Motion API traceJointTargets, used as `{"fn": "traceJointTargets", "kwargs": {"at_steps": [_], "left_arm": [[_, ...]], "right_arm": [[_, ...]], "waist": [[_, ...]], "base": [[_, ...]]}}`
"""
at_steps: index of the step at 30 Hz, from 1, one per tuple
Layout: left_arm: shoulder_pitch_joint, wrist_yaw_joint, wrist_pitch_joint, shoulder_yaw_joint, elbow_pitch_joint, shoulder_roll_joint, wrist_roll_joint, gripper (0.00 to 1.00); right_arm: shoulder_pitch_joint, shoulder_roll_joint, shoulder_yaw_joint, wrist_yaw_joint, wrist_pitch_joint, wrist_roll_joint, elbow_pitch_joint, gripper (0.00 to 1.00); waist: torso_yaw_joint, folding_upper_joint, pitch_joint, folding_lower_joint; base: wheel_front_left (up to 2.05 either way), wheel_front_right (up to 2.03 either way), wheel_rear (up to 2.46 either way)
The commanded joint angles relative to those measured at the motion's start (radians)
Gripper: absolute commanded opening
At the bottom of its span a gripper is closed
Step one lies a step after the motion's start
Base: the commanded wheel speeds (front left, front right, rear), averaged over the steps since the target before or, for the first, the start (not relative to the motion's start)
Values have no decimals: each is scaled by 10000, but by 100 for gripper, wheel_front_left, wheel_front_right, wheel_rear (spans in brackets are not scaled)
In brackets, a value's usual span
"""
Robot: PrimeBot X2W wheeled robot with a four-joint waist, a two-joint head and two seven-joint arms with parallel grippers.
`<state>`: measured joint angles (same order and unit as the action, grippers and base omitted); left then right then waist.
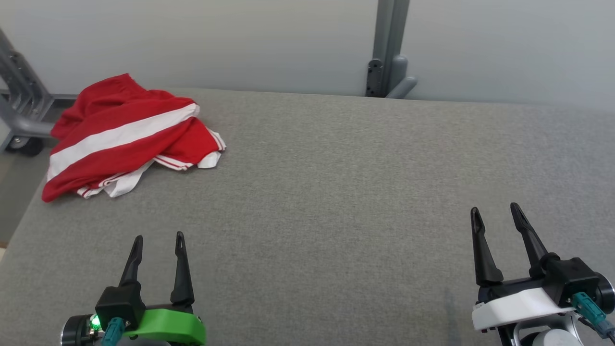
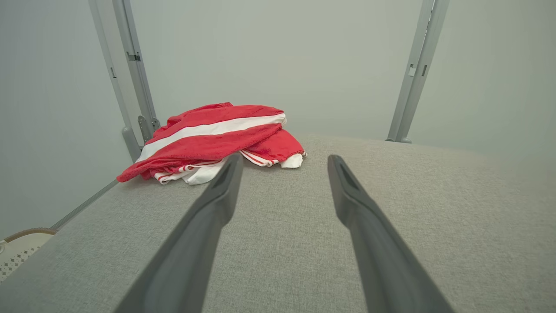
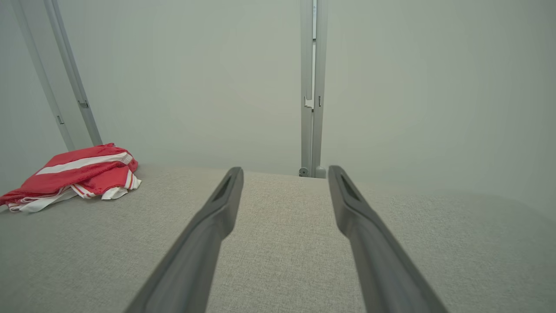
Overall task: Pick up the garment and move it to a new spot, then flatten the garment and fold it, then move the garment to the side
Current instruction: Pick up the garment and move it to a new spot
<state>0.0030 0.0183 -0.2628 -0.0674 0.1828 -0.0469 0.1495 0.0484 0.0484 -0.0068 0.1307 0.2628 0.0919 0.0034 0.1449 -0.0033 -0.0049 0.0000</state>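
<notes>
A crumpled red garment [image 1: 122, 137] with white stripes lies bunched at the far left corner of the grey fabric table [image 1: 346, 192]. My left gripper [image 1: 158, 238] is open at the near left, well short of the garment, nothing between its fingers. In the left wrist view the garment [image 2: 213, 137] sits ahead and slightly left of the open left gripper [image 2: 284, 161]. My right gripper [image 1: 495, 210] is open at the near right, far from the cloth. In the right wrist view the garment [image 3: 74, 174] lies far left of the open right gripper [image 3: 284, 171].
A grey metal post [image 1: 389, 48] stands behind the table's far edge, before a pale wall. A grey frame with a caster wheel [image 1: 19, 144] stands off the table's left side, close to the garment. The table's left edge runs just beside the cloth.
</notes>
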Motion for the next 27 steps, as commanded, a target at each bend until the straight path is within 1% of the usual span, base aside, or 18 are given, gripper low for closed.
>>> {"fn": "traceJointTargets", "kwargs": {"at_steps": [1, 8, 14, 20, 27], "left_arm": [[-53, 10, -31, 55, -22, -61, -56, 100], [137, 3, -19, 306, -44, -56, -93, 100], [135, 58, -21, 293, -62, -53, 60, 100], [235, 292, -19, 291, -336, -49, 293, 100], [305, 519, -19, 180, -486, -50, 467, 100]], "right_arm": [[51, 34, -36, 1, 32, 30, -37, 100], [16, 36, 15, 1, 32, 147, -5, 100], [-117, 36, 241, 1, 32, 71, 49, 100], [-421, 45, 617, -3, 32, -75, 196, 100], [-583, 40, 682, -3, 32, -235, 267, 100]], "waist": [[1056, 33, 63, 0], [2693, 33, 140, 0], [3717, 33, 289, 0], [3929, 33, 652, 0], [3966, 33, 862, 0]], "base": [[0, 0, 0], [0, 0, 0], [0, 0, 0], [0, 0, 0], [0, 0, 0]]}}
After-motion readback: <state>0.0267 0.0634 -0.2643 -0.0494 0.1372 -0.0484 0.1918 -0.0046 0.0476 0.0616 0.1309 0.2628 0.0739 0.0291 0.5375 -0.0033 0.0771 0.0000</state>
